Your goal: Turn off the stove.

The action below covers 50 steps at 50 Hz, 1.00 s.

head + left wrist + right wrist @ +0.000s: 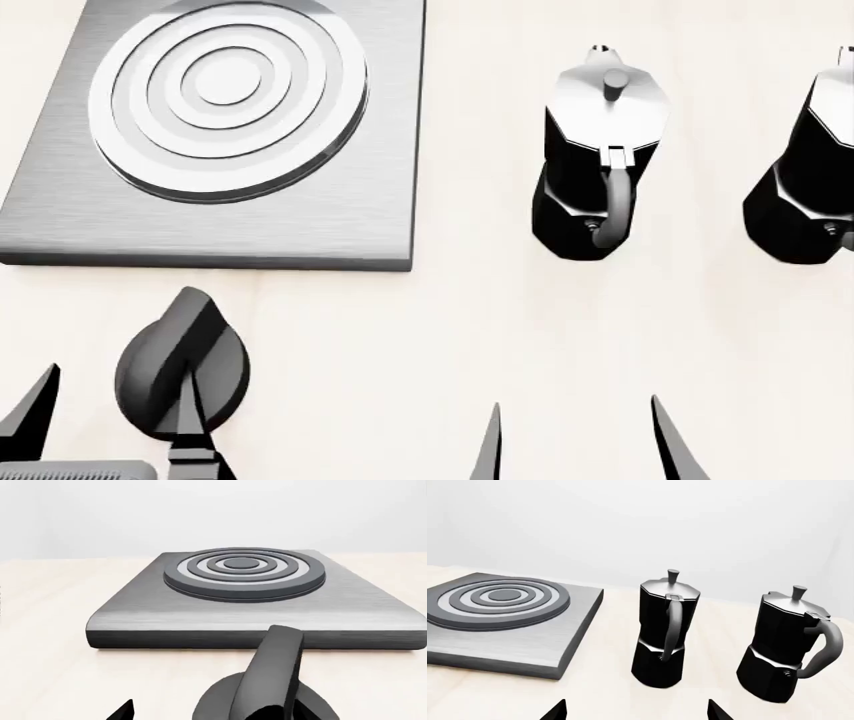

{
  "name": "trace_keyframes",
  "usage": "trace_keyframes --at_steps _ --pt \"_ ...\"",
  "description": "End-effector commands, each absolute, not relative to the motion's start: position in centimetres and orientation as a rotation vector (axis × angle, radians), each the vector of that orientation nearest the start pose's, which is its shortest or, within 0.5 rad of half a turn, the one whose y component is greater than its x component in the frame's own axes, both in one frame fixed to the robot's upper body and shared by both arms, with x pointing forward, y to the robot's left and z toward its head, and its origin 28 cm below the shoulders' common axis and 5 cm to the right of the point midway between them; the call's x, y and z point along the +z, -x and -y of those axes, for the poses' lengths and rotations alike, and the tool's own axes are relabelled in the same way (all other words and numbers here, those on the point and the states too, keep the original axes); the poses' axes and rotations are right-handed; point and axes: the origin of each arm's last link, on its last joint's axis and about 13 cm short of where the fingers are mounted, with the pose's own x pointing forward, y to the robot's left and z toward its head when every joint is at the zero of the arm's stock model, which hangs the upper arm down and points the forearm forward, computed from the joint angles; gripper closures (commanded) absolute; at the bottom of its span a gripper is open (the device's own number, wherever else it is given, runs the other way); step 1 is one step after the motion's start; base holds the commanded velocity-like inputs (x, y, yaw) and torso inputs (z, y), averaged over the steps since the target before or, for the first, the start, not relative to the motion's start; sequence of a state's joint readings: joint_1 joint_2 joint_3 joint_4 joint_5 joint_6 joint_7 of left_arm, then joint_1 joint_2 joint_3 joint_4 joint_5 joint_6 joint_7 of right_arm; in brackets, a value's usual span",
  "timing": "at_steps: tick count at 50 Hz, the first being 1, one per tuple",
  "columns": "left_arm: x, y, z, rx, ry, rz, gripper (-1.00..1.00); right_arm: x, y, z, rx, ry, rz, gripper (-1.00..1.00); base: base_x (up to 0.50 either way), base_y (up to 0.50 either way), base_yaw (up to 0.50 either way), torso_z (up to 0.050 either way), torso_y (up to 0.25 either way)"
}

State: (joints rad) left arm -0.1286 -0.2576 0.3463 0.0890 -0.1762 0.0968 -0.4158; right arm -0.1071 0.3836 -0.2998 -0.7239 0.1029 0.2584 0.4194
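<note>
Stove [334, 215]: upper left, ringed burner [227, 92] on top.
Knob [183, 362]: lower left, below the plate.
Left gripper [114, 415]: fingers spread, straddling knob.
Moka pots [603, 160]: upper right.

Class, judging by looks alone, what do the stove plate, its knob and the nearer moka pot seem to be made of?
Stove plate: probably brushed metal, given its grey surface with fine streaks.
Knob: matte black, likely plastic, with no shine; hard to be sure.
Moka pot: polished metal lid with bright reflections, dark glossy body; it could be aluminium or steel, and a render cannot settle which.
</note>
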Motion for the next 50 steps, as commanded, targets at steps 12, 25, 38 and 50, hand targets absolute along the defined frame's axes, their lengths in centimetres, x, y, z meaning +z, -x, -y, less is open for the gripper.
trace_keyframes --at_steps 12,25,38,50 --pt "3.94 -21.79 -21.27 0.163 0.001 0.129 -1.00 11.48 -16.03 9.24 0.017 0.130 0.302 -1.00 0.00 0.00 0.00 -0.001 -0.002" --pt "3.89 -21.91 -21.46 0.179 0.007 0.109 -1.00 11.46 -16.07 9.24 0.017 0.129 0.301 -1.00 0.00 0.00 0.00 -0.001 -0.003" --pt "4.16 -21.57 -21.69 0.194 0.018 0.102 -1.00 11.45 -16.06 9.25 0.017 0.127 0.299 -1.00 0.00 0.00 0.00 -0.001 -0.002" --pt "4.13 -21.75 -21.77 0.203 0.013 0.091 -1.00 11.40 -16.11 9.24 0.017 0.128 0.298 -1.00 0.00 0.00 0.00 -0.002 -0.003"
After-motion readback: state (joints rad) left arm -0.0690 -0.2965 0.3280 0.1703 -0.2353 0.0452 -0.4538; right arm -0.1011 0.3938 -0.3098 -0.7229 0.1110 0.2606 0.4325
